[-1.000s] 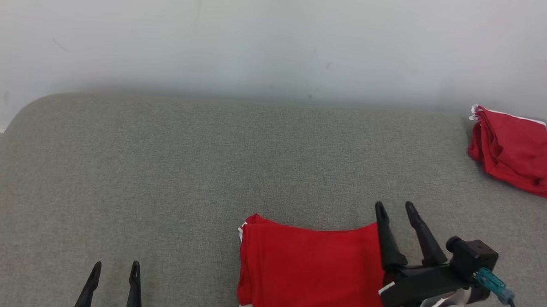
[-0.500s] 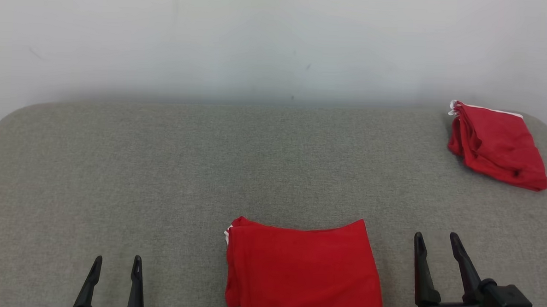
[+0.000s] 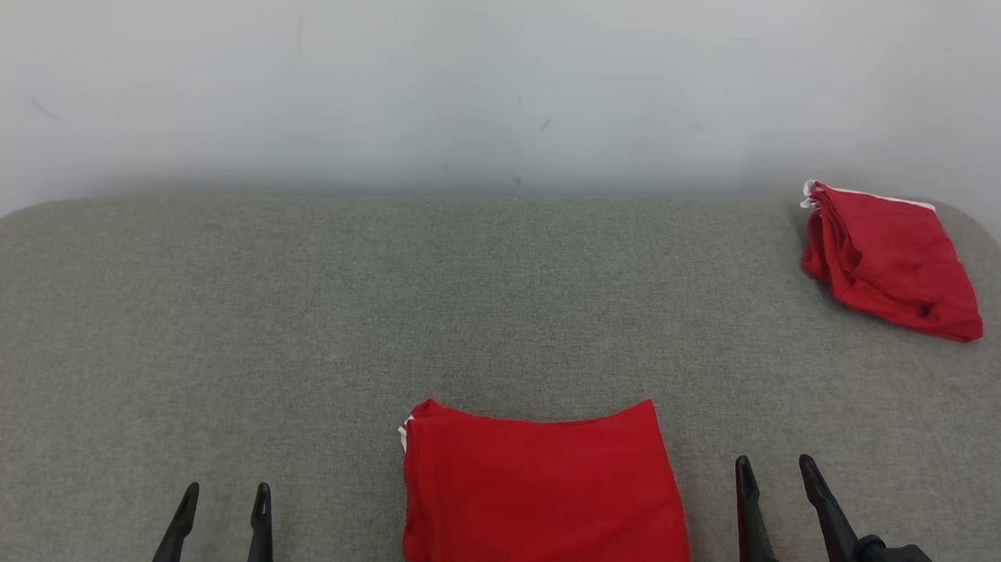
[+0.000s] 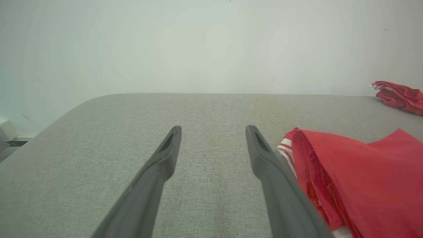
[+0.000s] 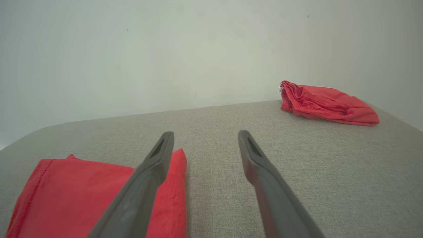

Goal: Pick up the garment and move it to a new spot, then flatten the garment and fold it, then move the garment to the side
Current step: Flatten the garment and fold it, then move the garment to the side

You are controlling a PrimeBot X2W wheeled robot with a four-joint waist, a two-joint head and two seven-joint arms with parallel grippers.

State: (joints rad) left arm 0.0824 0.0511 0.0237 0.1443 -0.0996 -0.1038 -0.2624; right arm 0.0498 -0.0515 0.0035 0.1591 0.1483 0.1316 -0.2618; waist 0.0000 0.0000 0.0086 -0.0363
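Note:
A red garment (image 3: 542, 498) with white trim lies folded flat on the grey surface (image 3: 381, 310), near the front edge between my two grippers. My left gripper (image 3: 225, 501) hovers open at the lower left, well to the left of it. In the left wrist view the garment (image 4: 360, 178) lies just right of the gripper (image 4: 213, 130). My right gripper (image 3: 775, 470) stands open a short way right of the cloth, holding nothing. In the right wrist view the garment (image 5: 79, 195) sits under and left of the left finger of the gripper (image 5: 205, 135).
A second red garment (image 3: 890, 260) lies bunched at the far right corner of the surface, also seen as a red heap (image 5: 325, 104) in the right wrist view. A pale wall (image 3: 509, 79) stands behind the surface.
The right gripper has drawn back off the garment's right edge, down and to the right, and stands apart from it. The camera has shifted, sliding the scene leftward. The left gripper has kept its place.

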